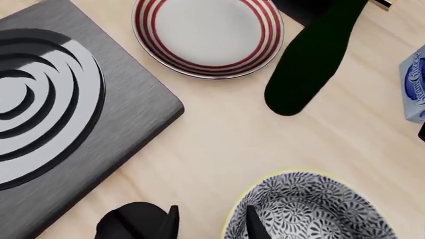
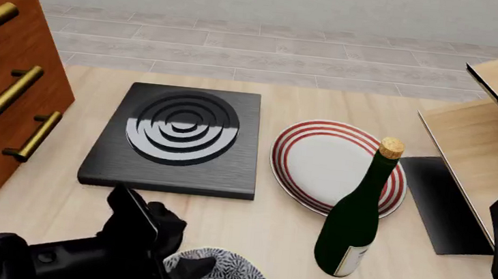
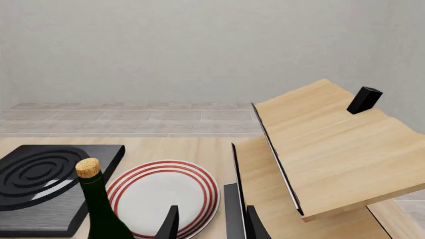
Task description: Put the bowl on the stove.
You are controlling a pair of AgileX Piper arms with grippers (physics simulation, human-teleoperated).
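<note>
- We count one bowl (image 2: 227, 278), one stove (image 2: 178, 139), one plate (image 2: 331, 164), one bottle (image 2: 356, 218) and one blue carton (image 1: 413, 84), the carton seen only at the edge of the left wrist view.
- A wooden cabinet (image 2: 2, 88) with three brass handles stands at the left of the bench (image 2: 286, 232), and a two-level wooden shelf (image 2: 488, 128) stands at the right, with a small black block (image 3: 364, 99) on its top board.
- The bench is pale wood; behind it we see a grey tiled floor and a plain grey wall.
- The bowl is deep and round, covered in a dense blue-and-white floral pattern, with a pale yellowish rim.
- It sits on the bench at the near edge, in front of the stove and apart from it, left of the bottle.
- The stove is a square black slab with glossy concentric rings, lying just left of the red-ringed white plate.
- The left pincer (image 1: 212, 224) is spread open, with one finger inside the bowl and the other outside its rim.
- The right pincer (image 3: 212, 221) is open and holds nothing, raised at the right side, facing the plate and shelf.
</note>
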